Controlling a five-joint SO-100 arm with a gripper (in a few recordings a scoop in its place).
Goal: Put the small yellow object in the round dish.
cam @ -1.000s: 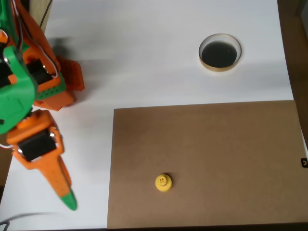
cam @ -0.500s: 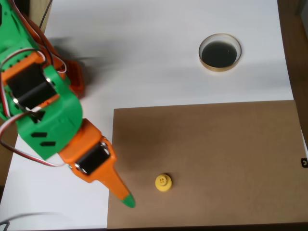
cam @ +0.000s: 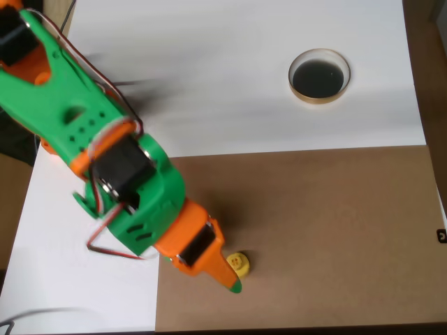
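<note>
The small yellow object [cam: 241,262] lies on the brown board [cam: 328,230], near its lower left part. My gripper [cam: 233,282] reaches down from the upper left, and its orange finger with a green tip [cam: 236,286] lies right against the object's left side, covering its edge. From above the fingers show as one pointed wedge, so any gap between the jaws is hidden. The round dish [cam: 319,75], with a tan rim and a dark inside, stands on the white table at the upper right, far from the gripper.
The green and orange arm [cam: 105,160] crosses the left half of the picture. The white table top [cam: 223,77] ends at a brown surface along the right edge. A small black item [cam: 441,236] sits at the board's right edge.
The arm has swung rightward from the white table onto the board. Its tip has moved from left of the board up to the yellow object. Object and dish have not moved.
</note>
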